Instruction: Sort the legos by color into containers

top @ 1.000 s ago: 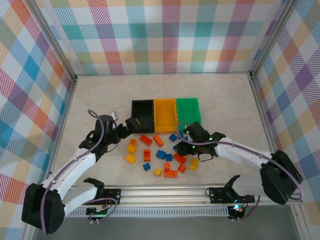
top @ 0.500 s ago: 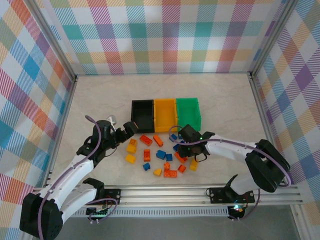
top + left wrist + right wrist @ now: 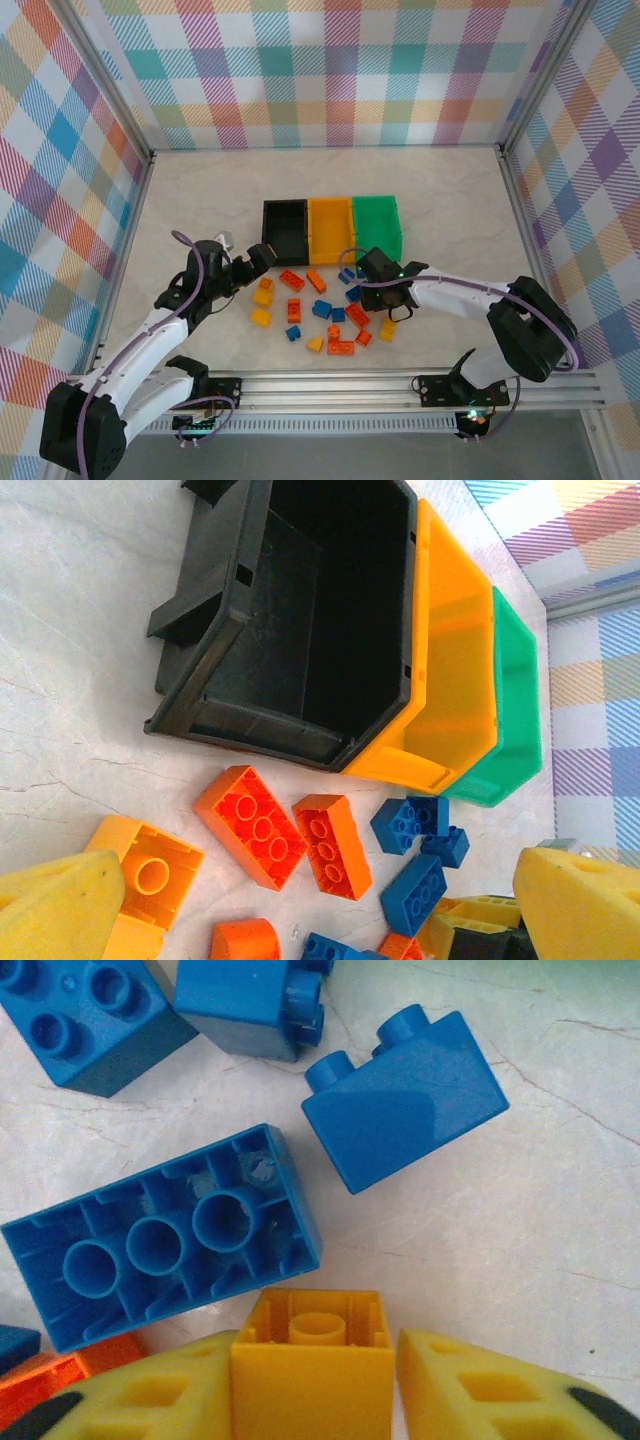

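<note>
Right wrist view: the right gripper [image 3: 318,1385] was closing on a yellow brick [image 3: 312,1360], jaws narrow, one pad at each side, just beside blue bricks [image 3: 160,1250]; the left gripper [image 3: 320,910] held nothing, jaws spread wide, above orange bricks [image 3: 250,825] near the black bin [image 3: 300,610].

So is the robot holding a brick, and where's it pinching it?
Not yet: the right pincer is closing on a yellow brick's two opposite sides, hollow bottom facing the camera. The left pincer is open and empty.

Black bin [image 3: 270,620], orange bricks [image 3: 250,825], blue bricks [image 3: 413,892]
</note>
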### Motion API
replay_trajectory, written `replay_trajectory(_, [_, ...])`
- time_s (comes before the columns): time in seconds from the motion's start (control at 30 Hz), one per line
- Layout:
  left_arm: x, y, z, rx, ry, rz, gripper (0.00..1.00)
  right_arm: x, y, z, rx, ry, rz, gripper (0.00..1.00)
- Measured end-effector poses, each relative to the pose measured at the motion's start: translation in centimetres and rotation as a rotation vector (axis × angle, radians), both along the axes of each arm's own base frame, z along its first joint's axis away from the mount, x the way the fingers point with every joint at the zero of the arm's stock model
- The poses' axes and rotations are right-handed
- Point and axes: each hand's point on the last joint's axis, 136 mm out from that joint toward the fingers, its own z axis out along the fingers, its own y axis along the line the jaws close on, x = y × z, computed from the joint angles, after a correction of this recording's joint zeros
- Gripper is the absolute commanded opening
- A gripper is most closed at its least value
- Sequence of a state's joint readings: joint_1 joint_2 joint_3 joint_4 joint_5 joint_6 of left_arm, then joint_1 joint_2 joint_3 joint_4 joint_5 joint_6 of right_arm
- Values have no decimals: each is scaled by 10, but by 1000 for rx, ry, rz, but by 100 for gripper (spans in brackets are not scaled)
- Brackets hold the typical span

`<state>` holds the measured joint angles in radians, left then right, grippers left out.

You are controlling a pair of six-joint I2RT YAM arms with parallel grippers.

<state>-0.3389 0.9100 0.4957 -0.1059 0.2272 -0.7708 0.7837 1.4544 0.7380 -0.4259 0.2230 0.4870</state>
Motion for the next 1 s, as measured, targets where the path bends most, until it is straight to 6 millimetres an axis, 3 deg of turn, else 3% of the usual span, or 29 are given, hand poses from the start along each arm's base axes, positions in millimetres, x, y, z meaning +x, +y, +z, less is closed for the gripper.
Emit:
replay_trajectory(0.27, [0,0,-2,3,6,1,100,5,-5,4,17,-12,-27,27])
replay_trajectory(0.37, [1,1,-2,5,6,4,100,9,-10,21,44,-47,-42,27])
replay_trajectory(0.47, [0,2,-1,13,15,11,100,22,-14,52,87,-109,-63,27])
replay_trajectory(0.6, [0,4,4,17,14,16,100,65,-13,101,144,-212,-111,27])
replay_trajectory(0.7, [-2,4,2,20,23,16,100,101,-10,122,157,-257,-141,27])
replay_trajectory(0.8, [-5,6,-2,32,46,19,100,137,-10,122,145,-268,-177,28])
replay_trajectory(1.0, [-7,8,-9,55,81,18,100,179,-13,97,96,-226,-214,32])
